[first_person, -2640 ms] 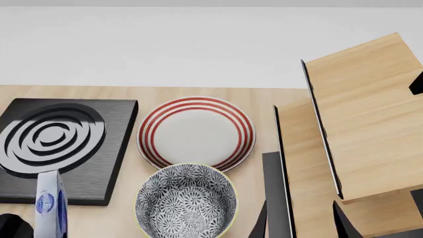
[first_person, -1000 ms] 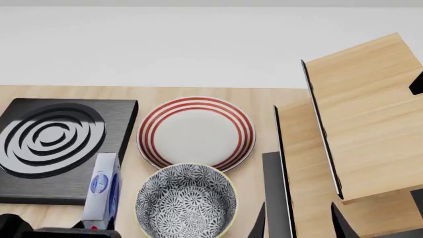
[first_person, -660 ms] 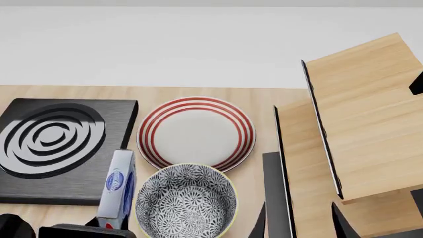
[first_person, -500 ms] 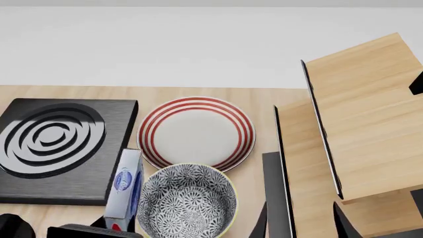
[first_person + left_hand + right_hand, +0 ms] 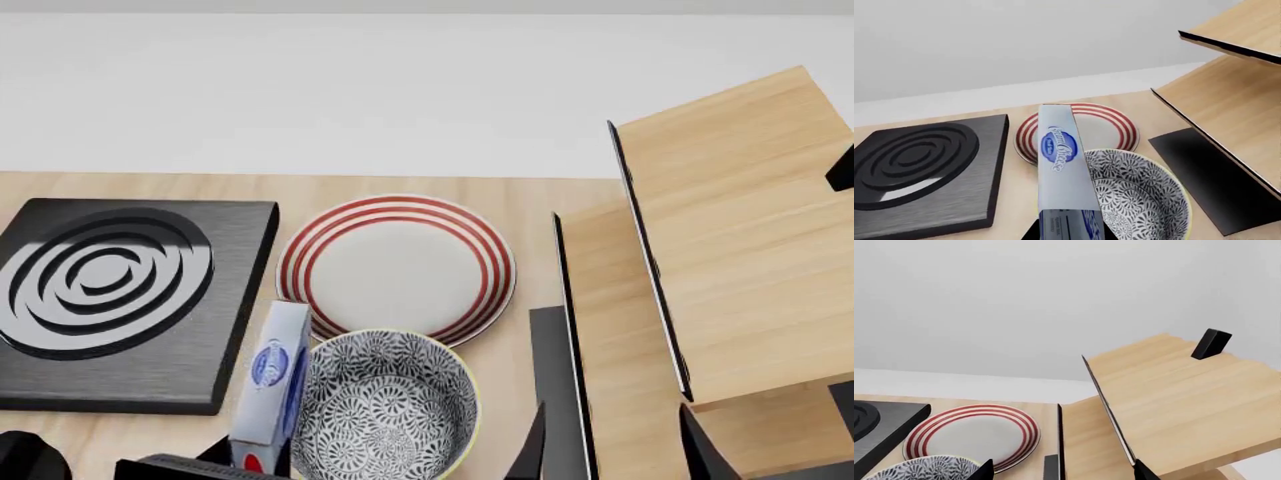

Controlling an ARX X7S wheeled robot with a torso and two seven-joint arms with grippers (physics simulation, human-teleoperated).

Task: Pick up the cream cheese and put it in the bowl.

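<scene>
Held upright on end by the left gripper (image 5: 220,467), red end down, at the near left rim of the bowl (image 5: 387,405): the cream cheese (image 5: 274,392). Seen in the left wrist view as a narrow blue-grey box (image 5: 1066,175) overlapping the bowl's rim (image 5: 1181,200), logo face turned toward the camera. Whether touching the rim or just above it: cannot tell.

Left gripper: only dark tips visible at the bottom edge of the head view, clamped on the lower end of the box. Right gripper (image 5: 1061,471): 2 dark fingertips apart in the right wrist view, with nothing between them, near the wooden shelf unit (image 5: 727,260).

Handling judgement:
- Light, judging by small size and carton form.
- Stiff along the edges, soft across the 2 broad faces (thin card dents under a hard squeeze).
- Smooth printed surface, likely somewhat slippery; gripped low, so the tall free end can swing or pivot between the jaws.
- Best hold: across the narrow thickness, pads flat on the broad faces, near mid-length rather than at 1 end.
- Not fragile; a short drop into the bowl is acceptable.

Also on the wooden table (image 5: 521,200): a red-ringed white plate (image 5: 396,270) behind the bowl and a black stove plate (image 5: 127,300) to the left.
</scene>
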